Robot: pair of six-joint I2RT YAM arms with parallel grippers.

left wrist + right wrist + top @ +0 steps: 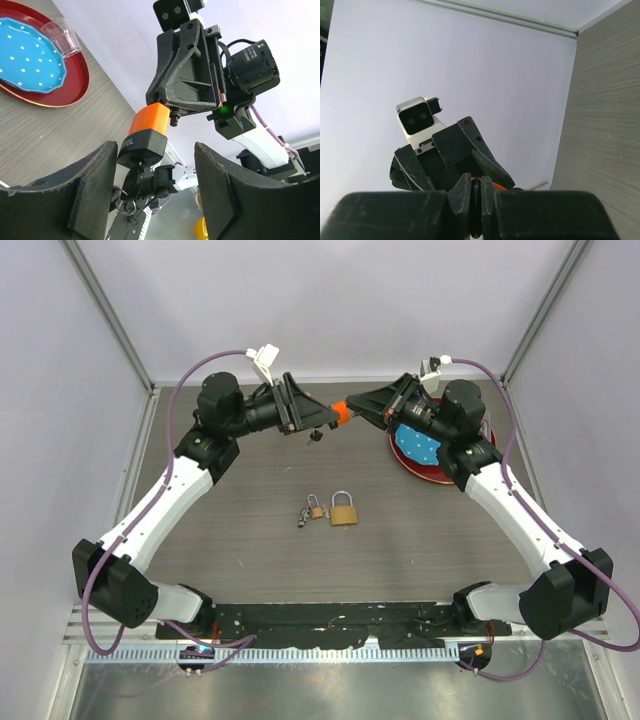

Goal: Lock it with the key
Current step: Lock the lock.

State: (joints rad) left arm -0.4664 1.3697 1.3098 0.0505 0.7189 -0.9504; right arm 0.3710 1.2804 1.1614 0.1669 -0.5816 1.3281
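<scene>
Orange-topped black padlock (147,132), key (140,181) underneath, in tight right fingers (461,197); left fingers (92,195) apart.

We look up between the left gripper (154,152), whose two dark pads (92,192) stand wide apart at the bottom of the view. Between them hangs a padlock (148,131), orange at the upper end and black at the lower. It sits nearer the left-hand pad; we cannot tell whether they touch. The other pad is clear of it. From above, the right gripper (168,106) meets the orange end. Below the black end we see a key (141,182) with a round black head, and a ring (126,206) dangling under it. Upper left on the table (55,135): a red tray (75,92), a blue dotted plate (27,55) and a clear cup (64,37).
</scene>
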